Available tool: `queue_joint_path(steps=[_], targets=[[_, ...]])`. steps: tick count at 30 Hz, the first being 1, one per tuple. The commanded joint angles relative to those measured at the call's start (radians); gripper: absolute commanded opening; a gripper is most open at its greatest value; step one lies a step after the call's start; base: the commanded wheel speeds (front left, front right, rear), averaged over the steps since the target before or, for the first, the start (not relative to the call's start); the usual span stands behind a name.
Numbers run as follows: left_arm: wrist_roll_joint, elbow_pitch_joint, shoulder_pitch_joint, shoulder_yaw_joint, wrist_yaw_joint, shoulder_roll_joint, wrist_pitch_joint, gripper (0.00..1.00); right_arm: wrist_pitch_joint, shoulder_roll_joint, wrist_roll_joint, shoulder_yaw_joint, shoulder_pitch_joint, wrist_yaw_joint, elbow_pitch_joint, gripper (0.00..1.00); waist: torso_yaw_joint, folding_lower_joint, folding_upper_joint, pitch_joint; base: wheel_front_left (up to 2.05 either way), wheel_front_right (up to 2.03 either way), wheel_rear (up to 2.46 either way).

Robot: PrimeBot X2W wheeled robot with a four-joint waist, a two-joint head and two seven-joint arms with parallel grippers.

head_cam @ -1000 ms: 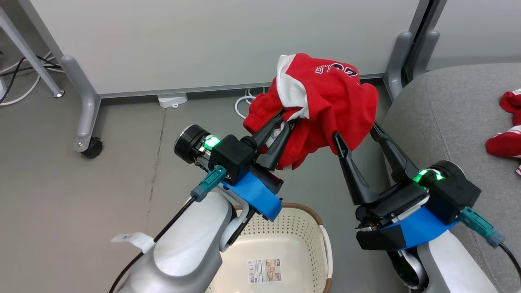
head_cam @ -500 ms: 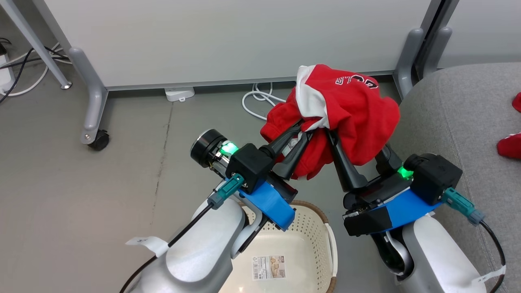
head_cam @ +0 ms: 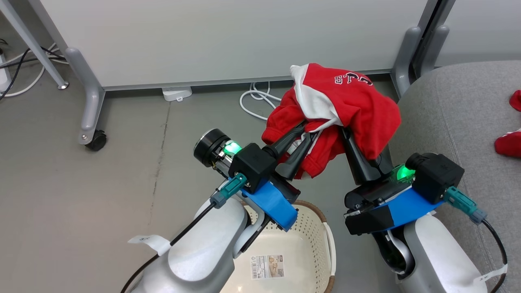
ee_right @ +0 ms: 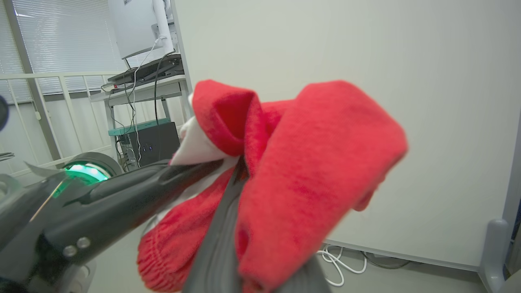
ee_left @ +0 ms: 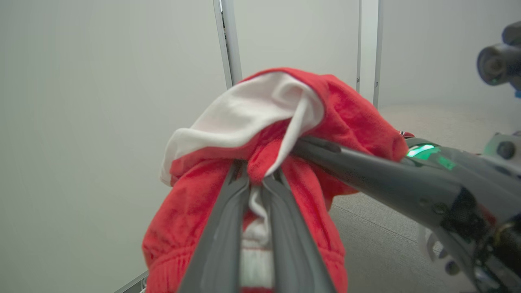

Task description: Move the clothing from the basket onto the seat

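- Cream perforated plastic laundry basket (head_cam: 315, 244) nearest; risk: bunched red white-trimmed basketball garment (head_cam: 350, 110) slips from thin pinches, drops early;
- left gripper (head_cam: 308, 132) & right gripper (head_cam: 352, 140) both clamped on it, aloft betw. them;
- grey fabric sofa seat (head_cam: 456, 110) far right; 2nd red garment (head_cam: 508, 144) on it.

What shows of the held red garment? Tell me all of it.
The garment is bunched red fleecy-looking cloth with a white panel, white lettering on top and a ribbed hem. It hangs above the floor, beside the seat, with the left gripper and right gripper shut on its folds.
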Motion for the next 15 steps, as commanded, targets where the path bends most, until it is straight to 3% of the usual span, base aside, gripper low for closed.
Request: queue_joint_path(steps=[1, 13, 14, 15], targets=[[0.004, 0.002, -0.019, 0.001, -0.002, 0.001, -0.005, 0.0, -0.004, -0.006, 0.001, -0.009, -0.014, 0.0, 0.003, 0.0, -0.001, 0.0, 0.0, 0.001, 0.0, 0.0, 0.0], [-0.015, 0.006, -0.017, 0.002, -0.002, 0.001, -0.005, 0.0, -0.004, -0.005, -0.004, -0.017, -0.017, 0.0, 0.001, 0.0, 0.001, 0.0, 0.0, 0.005, 0.0, 0.0, 0.0], [-0.015, 0.002, -0.017, 0.007, -0.002, 0.001, -0.005, 0.35, -0.004, -0.005, -0.004, -0.018, -0.016, 0.0, 0.001, 0.0, 0.001, 0.0, 0.0, 0.005, 0.0, 0.0, 0.0], [-0.016, 0.004, -0.016, 0.004, -0.002, 0.001, -0.005, 1.0, -0.004, -0.004, -0.005, -0.019, -0.016, 0.0, 0.001, 0.0, 0.001, 0.0, 0.0, 0.004, 0.0, 0.0, 0.0]])
